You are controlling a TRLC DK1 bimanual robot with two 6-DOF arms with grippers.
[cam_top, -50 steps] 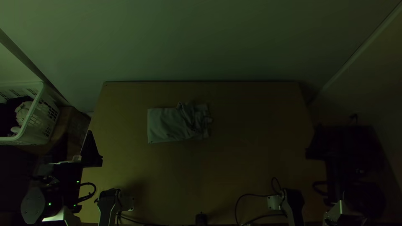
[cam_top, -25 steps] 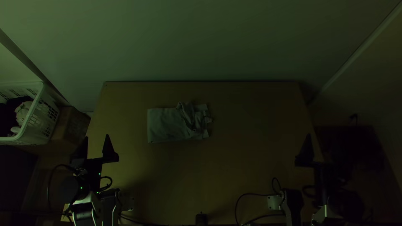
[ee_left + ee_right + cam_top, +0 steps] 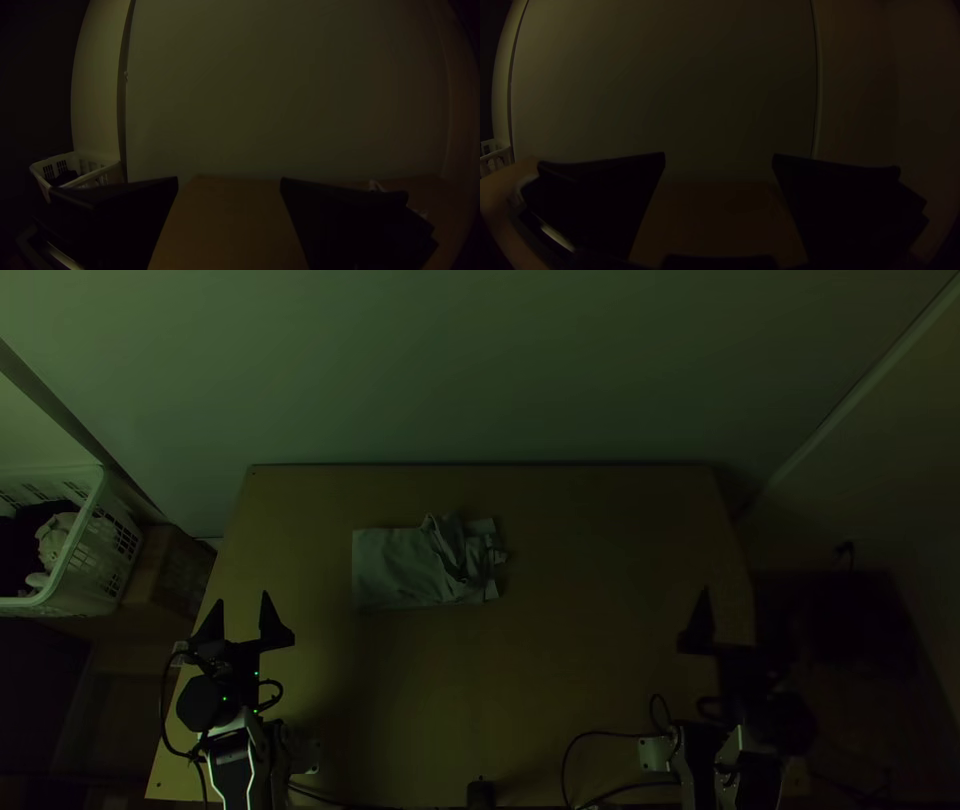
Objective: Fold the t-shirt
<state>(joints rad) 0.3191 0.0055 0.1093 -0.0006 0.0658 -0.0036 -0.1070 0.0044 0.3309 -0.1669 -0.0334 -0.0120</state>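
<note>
The T-shirt [image 3: 405, 570] lies part-folded on the bench [image 3: 600, 570], one end bunched. My left hand [image 3: 242, 598] and right hand [image 3: 719, 156] stand wide open, empty. I judge folding underway; next: grip and straighten the bunched end.

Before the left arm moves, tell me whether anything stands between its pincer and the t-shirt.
Nothing visible stands between the left pincer and the t-shirt; in the top view, the tabletop spans the gap. The laundry basket sits left of the table, outside that path.
</note>
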